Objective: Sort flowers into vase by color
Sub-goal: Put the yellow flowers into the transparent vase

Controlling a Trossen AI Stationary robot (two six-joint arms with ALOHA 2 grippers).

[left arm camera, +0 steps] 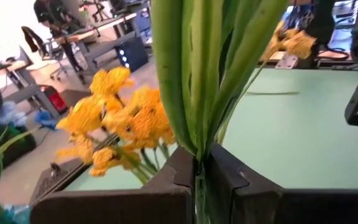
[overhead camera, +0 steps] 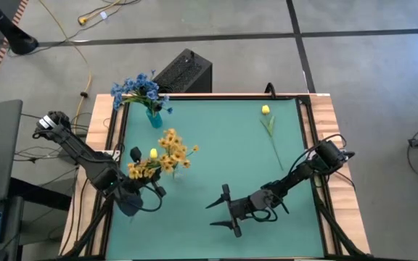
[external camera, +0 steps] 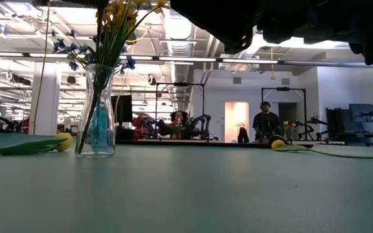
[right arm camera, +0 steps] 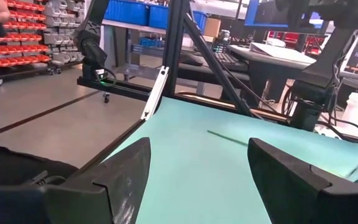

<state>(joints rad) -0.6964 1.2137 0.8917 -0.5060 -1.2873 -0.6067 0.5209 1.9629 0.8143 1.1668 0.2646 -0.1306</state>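
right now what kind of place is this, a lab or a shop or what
Most likely a robotics lab or workshop. Beyond the green table stand more robot arm rigs on benches under open ceiling ducts, and the right wrist view shows shelves of red parts bins.

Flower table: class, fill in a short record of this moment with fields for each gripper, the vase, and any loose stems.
Left gripper: the left gripper is shut on the yellow spray stems, over the table's left side
Right gripper: the right gripper is open, empty, low over the green table
Vase: the turquoise vase stands near the far left corner and holds the blue flowers
Loose stems: one yellow bud stem lies near the far right; a second yellow bud shows beside the held spray
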